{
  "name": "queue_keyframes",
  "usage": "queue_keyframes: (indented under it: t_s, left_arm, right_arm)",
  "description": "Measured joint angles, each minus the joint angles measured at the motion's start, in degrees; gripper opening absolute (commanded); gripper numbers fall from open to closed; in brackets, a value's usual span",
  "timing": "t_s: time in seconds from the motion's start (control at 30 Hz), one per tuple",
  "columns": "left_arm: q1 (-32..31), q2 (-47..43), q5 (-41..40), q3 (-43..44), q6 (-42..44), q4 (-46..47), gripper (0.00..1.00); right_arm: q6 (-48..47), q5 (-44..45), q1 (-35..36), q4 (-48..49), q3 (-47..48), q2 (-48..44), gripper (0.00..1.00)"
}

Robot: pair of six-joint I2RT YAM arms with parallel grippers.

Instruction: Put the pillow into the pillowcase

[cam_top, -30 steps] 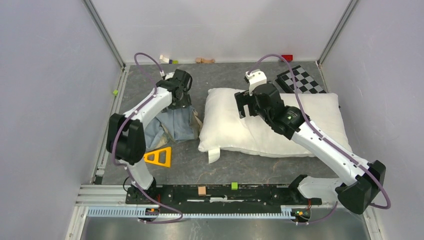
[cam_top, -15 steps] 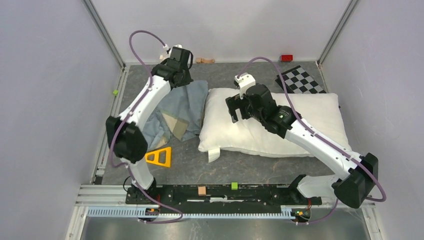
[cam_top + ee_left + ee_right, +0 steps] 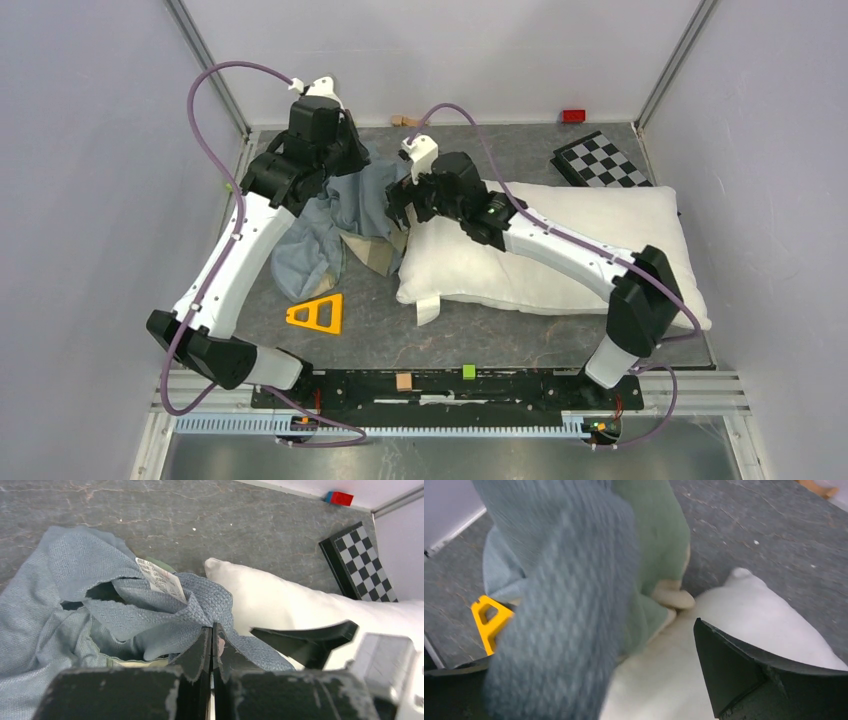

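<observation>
Grey tabletop [image 3: 500, 340]: one pillow [image 3: 570, 250], one pillowcase [image 3: 305, 260], one checkerboard [image 3: 600, 160].

The pillowcase [image 3: 60, 575] was coarse, matt, blue-grey woven cloth bearing a printed white label [image 3: 161, 580]. The pillow [image 3: 570, 240] was smooth, soft white fabric. The table [image 3: 225, 525] looked dull grey and stone-veined, and the yellow triangle [image 3: 317, 314] appeared to be smooth plastic.

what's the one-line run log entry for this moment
left gripper: shut on pillowcase edge, cloth raised | right gripper: open at the hanging cloth, not gripping | pillow: wholly outside pillowcase
</observation>
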Motion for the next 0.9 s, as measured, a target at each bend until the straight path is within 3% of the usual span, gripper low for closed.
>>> queue_keyframes:
  t_s: [0.07, 0.1, 0.17, 0.23, 0.4, 0.43, 0.5, 0.6, 0.63, 0.77, 0.9]
  left_arm:
    - [-0.04, 0.04, 0.76, -0.02, 0.00, -0.22, 0.02]
    - [-0.04, 0.04, 1.36, 0.04, 0.00, -0.44, 0.03]
    - [-0.04, 0.24, 2.01, 0.98, 0.00, -0.96, 0.02]
    - [-0.04, 0.94, 2.21, 2.95, 0.00, -1.53, 0.03]
    - [-0.04, 3.15, 2.25, 9.27, 0.00, -1.73, 0.03]
    - [-0.04, 3.43, 2.43, 9.99, 0.00, -1.70, 0.09]
    - [-0.04, 4.09, 3.50, 11.23, 0.00, -1.64, 0.44]
    - [-0.07, 4.68, 5.99, 11.69, 0.72, -1.20, 0.70]
    - [-0.15, 4.81, 6.67, 11.67, 0.76, -1.20, 0.75]
    - [-0.66, 3.78, 8.15, 7.91, 0.79, 0.66, 0.83]
    - [-0.81, 0.37, 7.82, -1.01, 0.66, 0.90, 0.85]
  right_arm:
    - [1.42, -1.55, -0.02, 2.67, 0.90, 2.12, 0.94]
    - [2.32, -2.16, -0.02, 4.00, 1.09, 2.86, 0.80]
    - [4.50, -2.69, -0.02, 6.01, 1.49, 3.74, 0.34]
    - [5.60, -1.90, 0.00, 5.77, 2.51, 3.96, 0.01]
    - [7.32, 7.13, 0.17, 0.79, 9.66, 3.43, 0.00]
    - [7.28, 8.41, 0.17, -0.37, 10.67, 2.86, 0.00]
    - [6.73, 11.58, 0.15, -4.76, 14.08, 0.83, 0.00]
    - [5.62, 15.34, 0.15, -9.09, 18.36, -2.27, 0.00]
    - [5.03, 17.35, 0.13, -10.64, 20.11, -3.50, 0.00]
    - [2.95, 22.91, -2.45, -15.74, 25.99, -6.73, 0.00]
    - [2.86, 23.96, -13.51, -19.23, 26.97, -8.24, 0.00]
